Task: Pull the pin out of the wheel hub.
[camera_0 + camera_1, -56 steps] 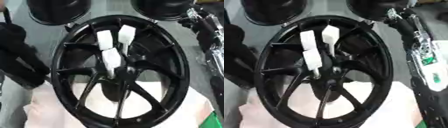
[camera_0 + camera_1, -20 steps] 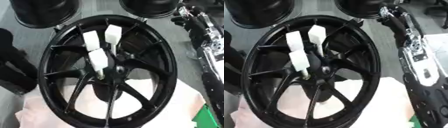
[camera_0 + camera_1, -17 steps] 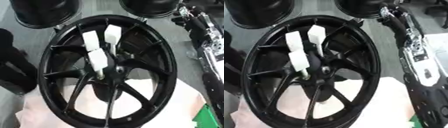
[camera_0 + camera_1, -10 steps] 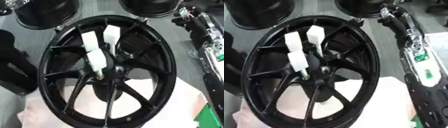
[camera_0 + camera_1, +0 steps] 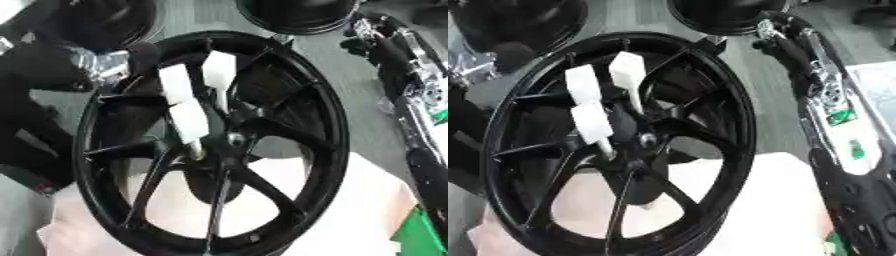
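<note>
Hands come first, and little of them shows: the left hand [image 5: 131,57], a dark rounded mass beside a silver joint, sits at the far left rim of the wheel [image 5: 337,125]. The right arm [image 5: 824,100] runs along the right side, off the wheel, and ends in dark shapes that we take for the right hand [image 5: 776,27], just beyond the far right rim. We cannot tell whether either hand is open, closed or gripping; neither is on a pin. Inside the rim three white blocks stand over the spokes. Two of them [image 5: 175,82] [image 5: 219,67] lie toward the far side. The third [image 5: 188,120] sits lower on a thin pale stem that enters the wheel hub [image 5: 232,140] just left of its centre bore; we judge this to be the pin. Its long axis rises out of the hub and leans toward the far left, so its head points roughly at the left hand. From that hand the pin lies to the right and nearer us, across a spoke or so; from the right hand it lies well apart, across the hub. We judge the left hand the nearer one, and the pull should follow the stem's lean. The wheel rests partly on a white cloth [image 5: 367,200] over the grey desk [image 5: 184,20], with other dark wheels [image 5: 297,12] at the far edge.
</note>
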You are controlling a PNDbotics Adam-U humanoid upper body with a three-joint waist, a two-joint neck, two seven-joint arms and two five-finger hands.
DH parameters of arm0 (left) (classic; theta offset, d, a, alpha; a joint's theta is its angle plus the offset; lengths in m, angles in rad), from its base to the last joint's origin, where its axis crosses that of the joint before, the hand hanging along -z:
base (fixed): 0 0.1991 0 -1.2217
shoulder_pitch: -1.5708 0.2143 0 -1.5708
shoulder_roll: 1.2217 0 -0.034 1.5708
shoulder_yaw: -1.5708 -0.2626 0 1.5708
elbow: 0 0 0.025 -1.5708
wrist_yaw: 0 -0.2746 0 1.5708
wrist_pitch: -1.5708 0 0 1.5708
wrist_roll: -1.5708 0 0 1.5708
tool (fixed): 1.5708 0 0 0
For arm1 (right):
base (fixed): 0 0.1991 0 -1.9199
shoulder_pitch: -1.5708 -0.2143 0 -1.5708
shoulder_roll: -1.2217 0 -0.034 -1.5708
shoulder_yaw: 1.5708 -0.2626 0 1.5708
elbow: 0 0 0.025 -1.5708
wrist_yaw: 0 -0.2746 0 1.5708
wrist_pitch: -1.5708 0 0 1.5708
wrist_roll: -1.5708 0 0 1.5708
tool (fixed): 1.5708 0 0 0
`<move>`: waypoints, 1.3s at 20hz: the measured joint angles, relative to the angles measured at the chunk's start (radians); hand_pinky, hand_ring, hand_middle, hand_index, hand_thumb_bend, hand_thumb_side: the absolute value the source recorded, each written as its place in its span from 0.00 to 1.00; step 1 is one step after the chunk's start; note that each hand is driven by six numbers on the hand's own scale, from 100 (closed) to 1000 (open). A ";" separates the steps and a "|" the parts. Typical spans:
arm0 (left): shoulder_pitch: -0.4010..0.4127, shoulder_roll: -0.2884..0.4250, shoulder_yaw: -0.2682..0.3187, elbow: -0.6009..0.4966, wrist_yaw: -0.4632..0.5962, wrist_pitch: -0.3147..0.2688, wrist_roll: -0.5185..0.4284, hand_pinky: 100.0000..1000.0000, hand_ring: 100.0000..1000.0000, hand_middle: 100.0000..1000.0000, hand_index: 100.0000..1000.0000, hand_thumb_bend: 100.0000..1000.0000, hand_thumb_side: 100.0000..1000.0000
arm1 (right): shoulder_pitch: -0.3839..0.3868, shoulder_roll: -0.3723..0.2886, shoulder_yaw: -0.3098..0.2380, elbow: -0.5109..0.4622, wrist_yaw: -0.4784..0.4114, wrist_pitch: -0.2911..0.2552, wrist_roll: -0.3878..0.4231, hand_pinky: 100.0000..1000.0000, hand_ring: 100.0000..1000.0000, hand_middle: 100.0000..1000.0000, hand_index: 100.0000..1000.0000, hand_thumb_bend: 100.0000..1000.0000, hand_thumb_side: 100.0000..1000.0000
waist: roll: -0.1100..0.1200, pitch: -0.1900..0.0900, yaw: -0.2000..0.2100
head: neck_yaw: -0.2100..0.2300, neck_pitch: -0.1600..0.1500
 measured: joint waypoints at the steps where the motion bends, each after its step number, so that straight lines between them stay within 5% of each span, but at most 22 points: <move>1: -0.018 -0.010 -0.024 0.000 0.004 0.016 -0.016 0.81 0.78 0.77 0.83 0.45 0.51 | 0.000 0.000 0.000 0.000 0.000 0.000 0.000 0.82 0.63 0.57 0.78 0.05 0.42 | 0.000 -0.001 0.001 | -0.001 0.000; 5: -0.080 -0.042 -0.087 0.000 0.030 0.080 -0.081 0.83 0.80 0.78 0.83 0.48 0.47 | 0.002 -0.004 0.000 0.001 0.001 0.000 0.002 0.82 0.64 0.57 0.78 0.05 0.42 | 0.003 -0.002 0.008 | -0.008 0.001; 12: -0.141 -0.082 -0.095 0.000 0.071 0.174 -0.195 0.84 0.80 0.79 0.84 0.57 0.37 | 0.009 -0.009 0.000 0.006 0.003 0.001 0.003 0.82 0.64 0.57 0.78 0.05 0.42 | 0.005 -0.007 0.014 | -0.020 0.001; 26: -0.103 -0.067 -0.044 0.002 -0.066 0.068 -0.410 0.82 0.77 0.78 0.83 0.56 0.05 | 0.009 -0.010 0.007 0.006 0.008 0.004 0.010 0.82 0.64 0.57 0.78 0.05 0.42 | 0.005 -0.007 0.012 | -0.025 0.008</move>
